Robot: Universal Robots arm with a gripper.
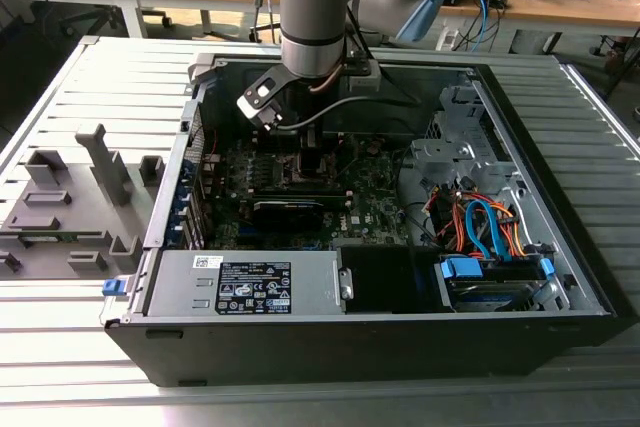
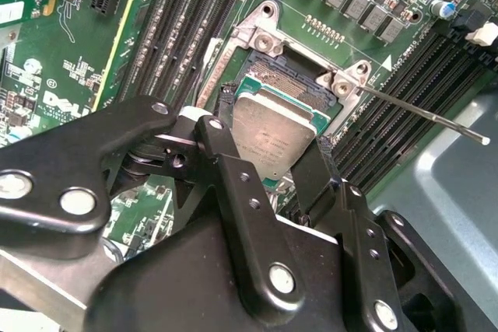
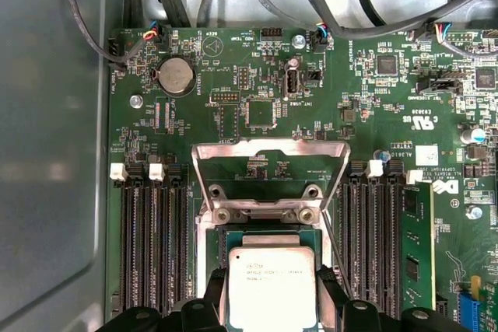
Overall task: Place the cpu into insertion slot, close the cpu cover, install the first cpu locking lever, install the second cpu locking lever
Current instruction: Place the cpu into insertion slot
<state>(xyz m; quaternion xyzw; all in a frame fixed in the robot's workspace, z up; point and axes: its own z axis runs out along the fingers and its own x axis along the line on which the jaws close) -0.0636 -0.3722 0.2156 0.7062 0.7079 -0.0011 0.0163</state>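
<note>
My gripper is shut on the cpu, a flat silver-grey square chip, with one black finger on each of two opposite edges. The chip sits directly over the insertion slot, whose dark far part shows beyond the chip; I cannot tell whether it touches the slot. In the first wrist view the cpu is between the gripper fingers, with the slot just past it. The cpu cover, a silver frame, stands swung open. In the exterior view the gripper reaches down onto the motherboard.
A thin metal locking lever sticks out free beside the slot. Long black memory slots flank the socket on both sides. The grey case wall, bundled cables and the drive cage surround the board.
</note>
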